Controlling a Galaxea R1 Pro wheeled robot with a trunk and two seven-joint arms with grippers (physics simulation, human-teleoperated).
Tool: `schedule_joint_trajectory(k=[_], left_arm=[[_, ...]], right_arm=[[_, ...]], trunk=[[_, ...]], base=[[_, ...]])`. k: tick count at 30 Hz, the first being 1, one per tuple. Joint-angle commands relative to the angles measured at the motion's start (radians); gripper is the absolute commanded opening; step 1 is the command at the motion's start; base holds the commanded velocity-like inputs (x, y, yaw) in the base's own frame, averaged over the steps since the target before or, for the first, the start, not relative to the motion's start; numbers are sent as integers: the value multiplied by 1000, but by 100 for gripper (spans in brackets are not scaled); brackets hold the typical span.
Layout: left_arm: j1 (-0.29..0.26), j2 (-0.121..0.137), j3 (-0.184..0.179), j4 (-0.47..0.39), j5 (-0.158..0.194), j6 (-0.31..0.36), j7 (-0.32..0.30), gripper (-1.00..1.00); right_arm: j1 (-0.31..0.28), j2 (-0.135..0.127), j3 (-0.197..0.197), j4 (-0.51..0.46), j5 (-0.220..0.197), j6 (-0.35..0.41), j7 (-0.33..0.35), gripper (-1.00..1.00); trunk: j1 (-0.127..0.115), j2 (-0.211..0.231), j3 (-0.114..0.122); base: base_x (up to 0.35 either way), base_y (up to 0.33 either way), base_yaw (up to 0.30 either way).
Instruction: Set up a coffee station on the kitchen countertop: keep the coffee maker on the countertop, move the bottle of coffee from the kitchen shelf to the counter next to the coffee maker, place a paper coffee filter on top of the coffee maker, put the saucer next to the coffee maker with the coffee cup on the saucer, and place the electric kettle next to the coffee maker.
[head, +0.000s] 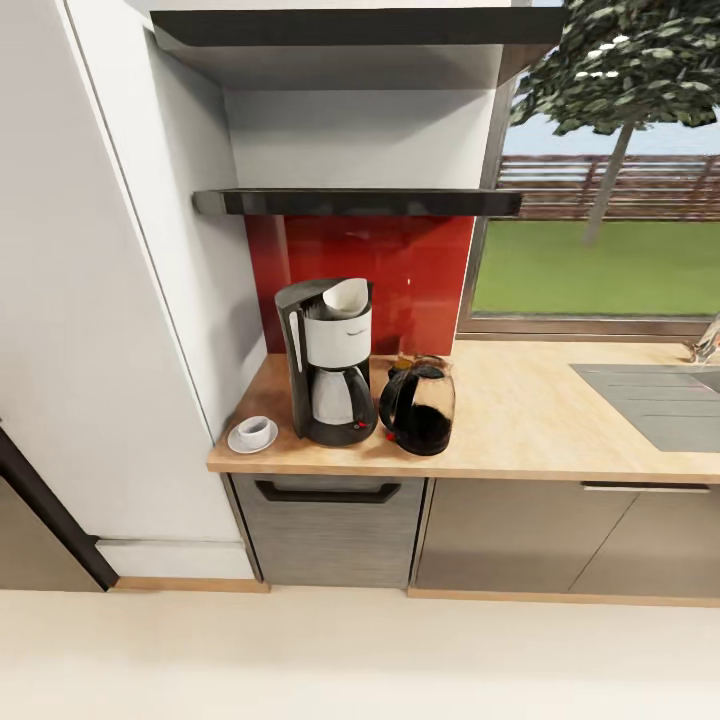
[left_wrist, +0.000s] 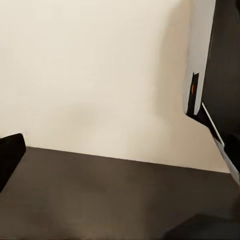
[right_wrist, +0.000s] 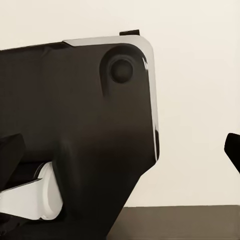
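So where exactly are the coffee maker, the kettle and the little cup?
coffee maker (head: 337, 340), head view, on its white front panel.
electric kettle (head: 424, 408), head view, on its dark body.
coffee cup (head: 256, 430), head view, on its rim, sitting on the saucer.

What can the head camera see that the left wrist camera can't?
The head view has the kitchen: the coffee maker with a paper filter on top, the kettle beside it, and a cup on its saucer, all on the wooden countertop. The left wrist view has dark robot parts instead. Both share the pale cream floor.
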Motion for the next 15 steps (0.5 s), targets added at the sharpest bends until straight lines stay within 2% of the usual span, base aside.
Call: schedule_joint_trajectory(k=[1, 15], left_arm=[[1, -1, 8, -2, -9, 10, 11, 100], [1, 6, 13, 3, -7, 14, 34, 100]], right_arm=[[-1, 0, 8, 2, -11, -3, 3, 100], [-1, 0, 5, 3, -13, 0, 2, 100]], trunk=[[1, -2, -2], [1, -2, -2]], base=[[0, 0, 0], [0, 0, 0]])
